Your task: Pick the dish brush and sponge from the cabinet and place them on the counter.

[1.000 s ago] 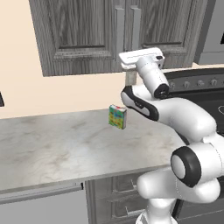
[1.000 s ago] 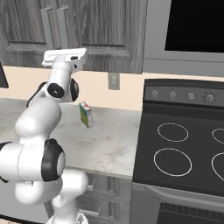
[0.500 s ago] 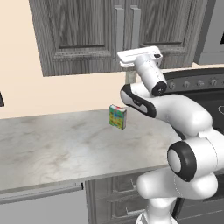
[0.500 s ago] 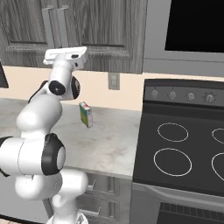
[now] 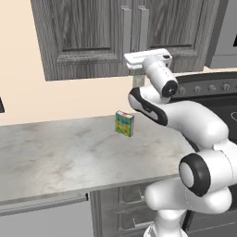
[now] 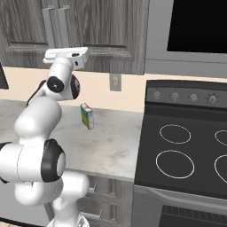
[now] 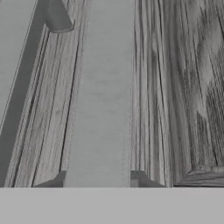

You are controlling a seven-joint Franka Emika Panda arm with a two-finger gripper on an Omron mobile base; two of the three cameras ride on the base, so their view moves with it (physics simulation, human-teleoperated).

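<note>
The dark grey cabinet [image 5: 83, 37] [image 6: 111, 31] has both doors closed, so the dish brush and the sponge are hidden. My gripper [image 5: 142, 55] [image 6: 66, 52] is raised against the lower end of the right door's bar handle [image 5: 142, 28]. In the hand view that handle [image 7: 100, 100] runs lengthwise through my gripper [image 7: 99, 179]. A dark fingertip [image 7: 54, 180] presses against each of its edges, so the gripper looks shut on it. The marble counter [image 5: 60, 152] [image 6: 111, 137] lies below.
A multicoloured green-yellow box [image 5: 124, 123] [image 6: 87, 115] stands on the counter near the wall. The black stovetop [image 6: 186, 146] adjoins the counter on the right, under a dark microwave [image 6: 199, 26]. A wall outlet [image 6: 115, 82] sits behind the box. Drawers [image 5: 120, 203] lie below the counter.
The hand has crept slightly upward and in toward the cabinet door. Both doors stay closed and the box has not moved.
</note>
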